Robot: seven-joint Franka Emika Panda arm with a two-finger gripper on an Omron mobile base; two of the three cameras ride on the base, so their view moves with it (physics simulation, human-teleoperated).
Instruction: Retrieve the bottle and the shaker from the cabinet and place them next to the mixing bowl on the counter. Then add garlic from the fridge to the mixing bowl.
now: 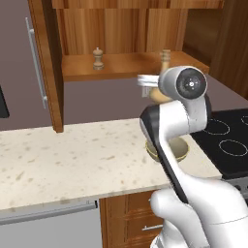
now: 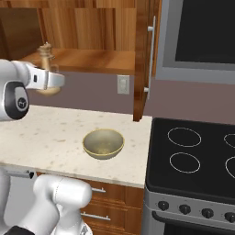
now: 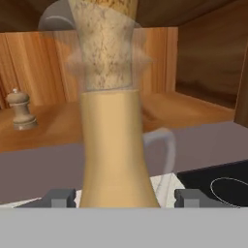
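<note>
Bottle (image 3: 112, 140) stands upright between my fingers (image 3: 62, 198) — they grip it at its base, lifted in front of the open cabinet (image 1: 48, 63). Shaker (image 1: 98, 58) sits on the cabinet shelf; mixing bowl (image 2: 103, 143) rests on the tabletop (image 1: 58, 160) — beside the stove (image 2: 193, 156).

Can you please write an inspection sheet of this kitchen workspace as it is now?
Surface: speckled counter, bare apart from the bowl.
Job's things: mixing bowl on the counter near the stove; shaker on the cabinet shelf; corked bottle between the end effector's fingers, off the shelf.
Clutter: nothing seen.
Grippers: end effector closed on the bottle.
Cables: nothing seen.
Surroundings: open wooden cabinet, black stove, wall outlet.
</note>
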